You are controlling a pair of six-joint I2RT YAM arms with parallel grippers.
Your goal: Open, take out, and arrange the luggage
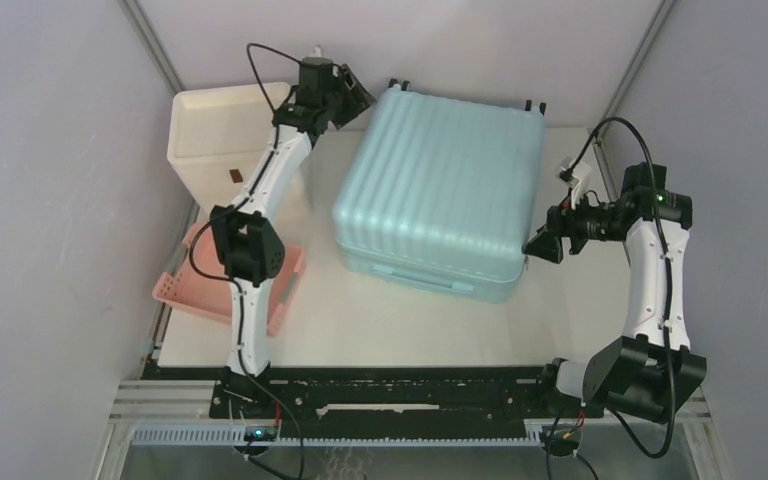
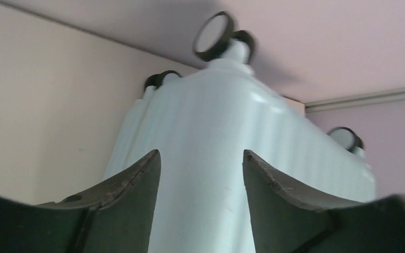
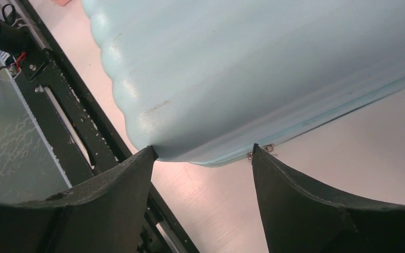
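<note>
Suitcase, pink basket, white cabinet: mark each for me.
suitcase point(image 1: 440, 170): top external view, middle of the ribbed shell.
pink basket point(image 1: 175, 290): top external view, left rim.
white cabinet point(image 1: 205, 168): top external view, front wall.

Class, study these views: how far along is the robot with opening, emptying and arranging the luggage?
Done: nothing visible; the luggage lies flat and closed. In hand: the left gripper is open at its far-left wheeled corner, the right gripper open at the near-right corner by the zipper pulls. Left: unzipping, lifting the lid, taking out and arranging.
</note>
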